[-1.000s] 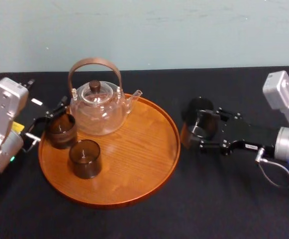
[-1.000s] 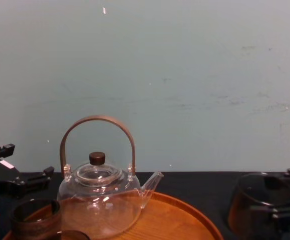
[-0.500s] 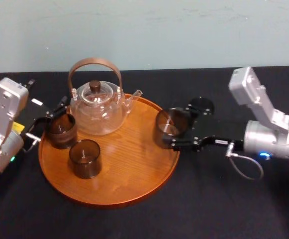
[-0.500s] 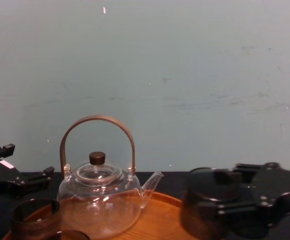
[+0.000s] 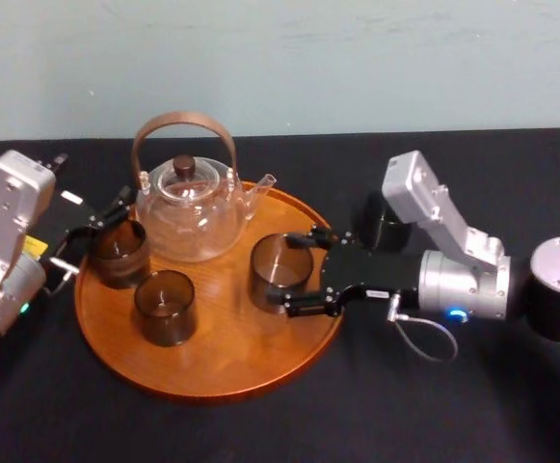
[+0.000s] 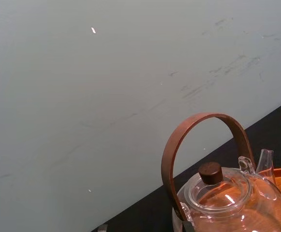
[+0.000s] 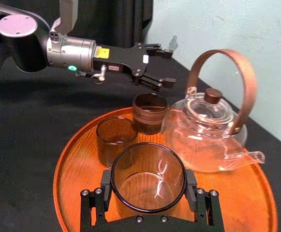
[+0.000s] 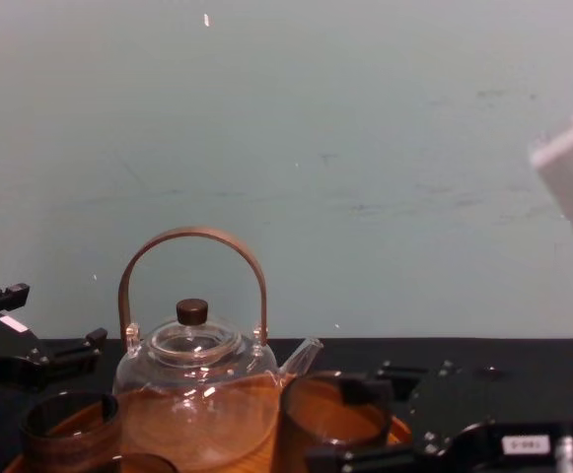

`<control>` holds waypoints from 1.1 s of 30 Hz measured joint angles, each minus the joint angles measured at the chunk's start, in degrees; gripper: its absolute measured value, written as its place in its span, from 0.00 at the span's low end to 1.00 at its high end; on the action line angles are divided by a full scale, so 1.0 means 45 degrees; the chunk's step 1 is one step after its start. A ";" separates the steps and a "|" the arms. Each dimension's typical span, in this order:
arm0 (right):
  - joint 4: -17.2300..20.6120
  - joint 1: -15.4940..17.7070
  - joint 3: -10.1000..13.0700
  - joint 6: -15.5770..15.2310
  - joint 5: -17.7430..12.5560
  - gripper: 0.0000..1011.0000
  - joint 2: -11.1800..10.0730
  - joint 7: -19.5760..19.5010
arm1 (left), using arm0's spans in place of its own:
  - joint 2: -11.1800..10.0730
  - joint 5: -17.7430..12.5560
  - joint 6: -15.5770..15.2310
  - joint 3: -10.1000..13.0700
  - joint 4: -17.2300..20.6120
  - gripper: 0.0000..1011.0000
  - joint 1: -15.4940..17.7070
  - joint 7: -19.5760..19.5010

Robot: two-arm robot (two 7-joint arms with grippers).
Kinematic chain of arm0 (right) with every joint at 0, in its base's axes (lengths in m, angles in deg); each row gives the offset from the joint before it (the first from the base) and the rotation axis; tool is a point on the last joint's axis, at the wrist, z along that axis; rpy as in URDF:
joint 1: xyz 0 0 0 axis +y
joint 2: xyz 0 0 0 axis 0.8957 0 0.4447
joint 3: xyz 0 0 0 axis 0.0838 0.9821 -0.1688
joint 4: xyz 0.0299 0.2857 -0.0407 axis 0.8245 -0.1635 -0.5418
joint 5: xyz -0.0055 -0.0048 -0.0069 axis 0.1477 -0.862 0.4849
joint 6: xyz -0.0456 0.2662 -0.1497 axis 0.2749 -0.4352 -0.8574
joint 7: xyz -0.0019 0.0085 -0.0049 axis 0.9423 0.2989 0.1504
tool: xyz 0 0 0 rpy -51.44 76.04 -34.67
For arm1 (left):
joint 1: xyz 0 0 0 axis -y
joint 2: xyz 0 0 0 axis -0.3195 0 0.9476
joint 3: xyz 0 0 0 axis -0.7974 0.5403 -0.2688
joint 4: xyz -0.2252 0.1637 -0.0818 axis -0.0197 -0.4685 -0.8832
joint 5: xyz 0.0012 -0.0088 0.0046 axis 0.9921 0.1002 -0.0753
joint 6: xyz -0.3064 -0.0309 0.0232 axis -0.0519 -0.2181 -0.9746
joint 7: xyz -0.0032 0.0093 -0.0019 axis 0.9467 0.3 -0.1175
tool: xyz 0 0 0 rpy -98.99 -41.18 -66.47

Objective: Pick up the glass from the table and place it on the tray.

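Observation:
My right gripper [image 5: 287, 270] is shut on the glass [image 5: 272, 280], a smoky brown tumbler, one finger on each side. The glass is upright over the right half of the round wooden tray [image 5: 212, 386]; I cannot tell whether its base touches the wood. In the right wrist view the glass [image 7: 148, 176] sits between the black fingers [image 7: 105, 187], with the tray [image 7: 72, 169] beneath. The chest view shows the glass [image 8: 330, 434] low at centre. My left gripper [image 5: 101, 227] [image 7: 159, 65] rests open at the tray's left rim, holding nothing. Black cloth covers the table [image 5: 453, 405].
A glass teapot [image 5: 188, 207] [image 7: 208, 130] [image 8: 197, 404] with a brown hoop handle stands at the tray's back. Two more dark glasses [image 5: 118, 253] [image 5: 164, 307] stand on its left side. A dark round object [image 5: 386, 217] lies on the table behind my right arm.
My right gripper has carried the glass leftward, from the table right of the tray to above the tray's right half. The left arm has not moved.

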 joint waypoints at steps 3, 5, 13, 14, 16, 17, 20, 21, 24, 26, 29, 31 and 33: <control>-0.0238 -0.0052 -0.0161 0.0049 0.0008 0.89 0.0162 0.0058 | 0.0000 0.0000 0.0000 0.0000 0.0000 0.99 0.0000 0.0001; -0.0403 -0.0078 -0.0268 0.0076 0.0007 0.89 0.0260 0.0100 | 0.0000 -0.0001 0.0000 0.0000 0.0000 0.99 0.0001 0.0001; -0.0920 -0.0122 -0.0554 0.0100 0.0017 0.89 0.0507 0.0172 | 0.0000 0.0000 0.0000 0.0000 0.0000 0.99 0.0001 0.0001; -0.0920 -0.0122 -0.0554 0.0100 0.0017 0.89 0.0507 0.0172 | 0.0000 0.0000 0.0000 0.0000 0.0000 0.99 0.0001 0.0001; -0.1058 -0.0131 -0.0599 0.0089 0.0014 0.89 0.0572 0.0174 | 0.0000 -0.0001 0.0000 0.0000 0.0000 0.99 0.0001 0.0000; -0.1107 -0.0133 -0.0611 0.0086 0.0011 0.89 0.0593 0.0173 | 0.0000 0.0000 0.0000 -0.0001 0.0001 0.99 0.0001 0.0001; -0.1355 -0.0149 -0.0679 0.0060 0.0000 0.89 0.0694 0.0189 | 0.0000 0.0000 0.0000 0.0000 0.0000 0.99 0.0001 0.0001; -0.1396 -0.0152 -0.0692 0.0056 -0.0001 0.89 0.0715 0.0191 | 0.0000 -0.0001 0.0000 0.0000 0.0000 0.99 0.0001 0.0001; -0.1508 -0.0163 -0.0725 0.0042 -0.0002 0.89 0.0772 0.0194 | 0.0000 0.0000 0.0000 0.0000 0.0000 0.99 0.0001 0.0001; -0.1607 -0.0171 -0.0746 0.0027 -0.0005 0.89 0.0824 0.0195 | 0.0000 0.0000 -0.0001 0.0000 0.0000 0.99 0.0001 0.0001; -0.1726 -0.0184 -0.0762 0.0001 -0.0014 0.89 0.0876 0.0195 | 0.0000 0.0000 0.0000 0.0000 0.0000 0.99 0.0001 0.0001; -0.1766 -0.0185 -0.0763 -0.0013 -0.0019 0.89 0.0886 0.0194 | -0.0001 0.0000 0.0000 0.0000 0.0000 0.99 0.0001 0.0001; -0.1814 -0.0186 -0.0770 -0.0035 -0.0023 0.89 0.0907 0.0191 | 0.0000 0.0000 0.0000 0.0000 0.0000 0.99 0.0001 0.0001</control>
